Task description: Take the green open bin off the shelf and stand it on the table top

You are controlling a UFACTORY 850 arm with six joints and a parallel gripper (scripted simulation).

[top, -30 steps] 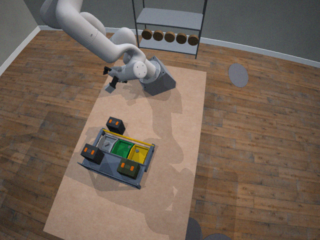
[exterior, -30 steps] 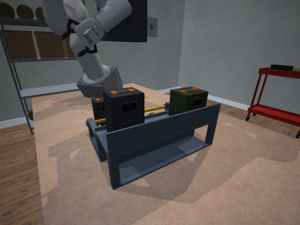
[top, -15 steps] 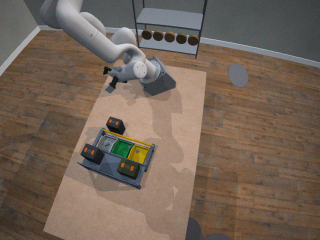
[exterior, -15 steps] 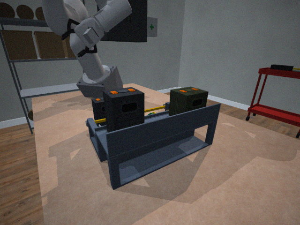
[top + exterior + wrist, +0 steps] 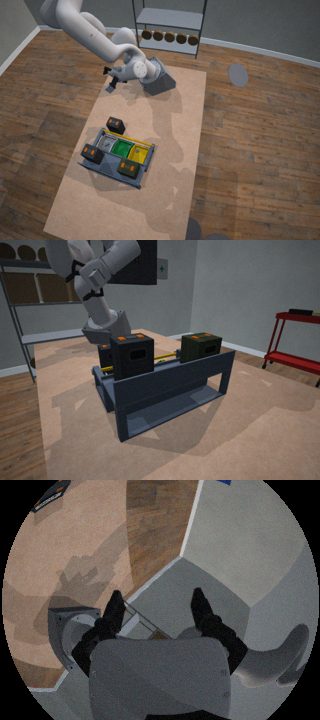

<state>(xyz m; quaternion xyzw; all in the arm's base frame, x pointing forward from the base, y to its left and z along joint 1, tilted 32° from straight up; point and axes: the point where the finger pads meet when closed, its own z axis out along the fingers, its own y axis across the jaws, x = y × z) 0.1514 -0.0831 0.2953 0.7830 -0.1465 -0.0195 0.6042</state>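
Green open bin [image 5: 122, 149] [image 5: 161, 361], likely light, stiff and slick, looked best pinched at its one-o'clock rim from overhead. The end effector [image 5: 115, 76] [image 5: 77, 289] [image 5: 157, 597] hung released.

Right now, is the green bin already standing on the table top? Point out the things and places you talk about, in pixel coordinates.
No, the green bin [image 5: 122, 149] sits on the shelf [image 5: 103, 167], between the grey bin [image 5: 106, 141] and the yellow bin [image 5: 138, 154].

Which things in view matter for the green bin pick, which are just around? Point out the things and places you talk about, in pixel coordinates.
Job:
- green open bin [image 5: 122, 149]
- grey open bin [image 5: 104, 146], yellow open bin [image 5: 140, 156]
- blue-grey metal shelf [image 5: 111, 167] [image 5: 165, 380]
- black two-finger gripper [image 5: 109, 76] [image 5: 157, 597]

Around:
- two black cases, olive case [image 5: 128, 168] [image 5: 201, 347]
- red cart [image 5: 297, 318]
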